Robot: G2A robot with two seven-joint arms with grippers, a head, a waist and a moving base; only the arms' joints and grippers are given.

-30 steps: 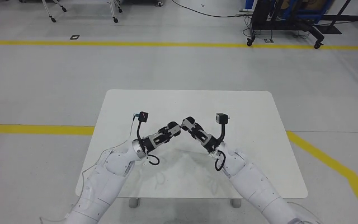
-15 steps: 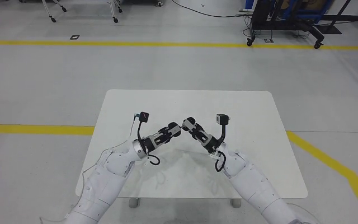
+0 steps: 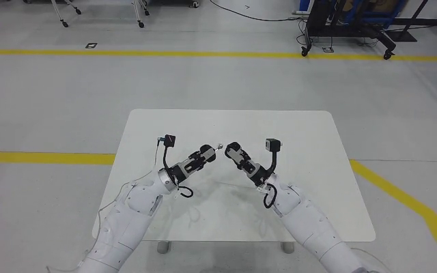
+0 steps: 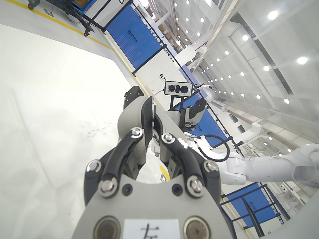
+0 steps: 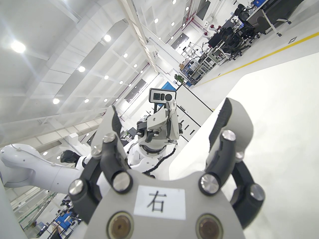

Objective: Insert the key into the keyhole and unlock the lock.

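Left jaws pinch what looks like the key [image 5: 171, 107], while right jaws gape empty.

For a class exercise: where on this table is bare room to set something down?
Bare: the far strip of table beyond both grippers, plus its left and right sides outside the arms. Crowded: the middle, where left gripper with key faces right gripper.
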